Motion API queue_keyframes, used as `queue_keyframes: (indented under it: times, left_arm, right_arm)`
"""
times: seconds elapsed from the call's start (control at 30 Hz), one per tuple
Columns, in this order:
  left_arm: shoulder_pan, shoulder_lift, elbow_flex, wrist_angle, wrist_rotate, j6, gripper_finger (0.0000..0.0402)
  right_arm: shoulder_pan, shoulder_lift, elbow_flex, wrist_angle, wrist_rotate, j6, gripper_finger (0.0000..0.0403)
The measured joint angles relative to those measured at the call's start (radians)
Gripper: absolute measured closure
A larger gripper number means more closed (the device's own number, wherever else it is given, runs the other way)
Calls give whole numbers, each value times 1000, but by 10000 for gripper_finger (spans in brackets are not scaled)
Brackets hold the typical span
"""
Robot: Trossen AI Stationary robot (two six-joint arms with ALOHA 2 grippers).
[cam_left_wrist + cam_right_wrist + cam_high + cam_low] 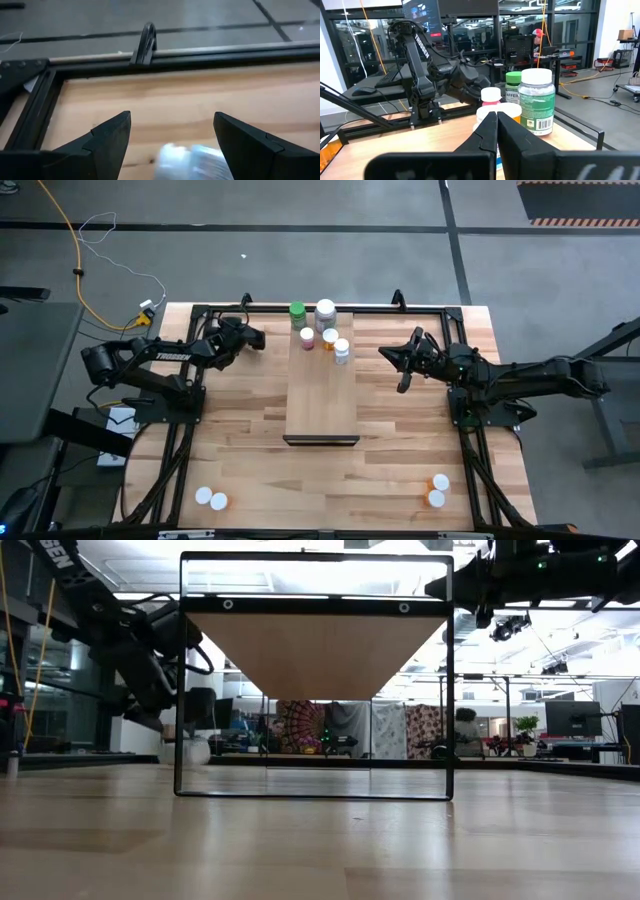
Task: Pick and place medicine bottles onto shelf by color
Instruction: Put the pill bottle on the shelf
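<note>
The shelf [321,395] is a pale wood board at the table's middle, raised on a black frame [447,680]. At its far end stand a green-capped bottle [297,311], a large white bottle [326,310], a pinkish one [307,338], an orange one [330,338] and a small white one [342,350]. My left gripper [256,337] is open at the table's far left. A blurred white bottle [192,160] shows on the table between its fingers; I cannot tell if they touch it. My right gripper [496,114] [395,360] is shut and empty, raised to the right of the shelf.
Two bottles [211,499] stand at the table's near left corner and two orange ones [438,490] at the near right. A black rail [200,52] runs along the table's far edge. The room behind holds desks, screens and a seated person [466,730].
</note>
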Motion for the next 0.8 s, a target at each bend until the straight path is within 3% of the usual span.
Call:
queue_keyframes:
  times: [0.47, 0.7, 0.8]
  left_arm:
    - [0, 0, 0, 4, 38, 91, 126]
    - [-1, 0, 0, 2, 234, 309, 126]
    - [-1, -1, 1, -2, 268, 381, 126]
  right_arm:
    - [0, 0, 0, 0, 0, 0, 403]
    - [0, 0, 0, 0, 0, 0, 403]
    - [0, 0, 0, 0, 0, 0, 403]
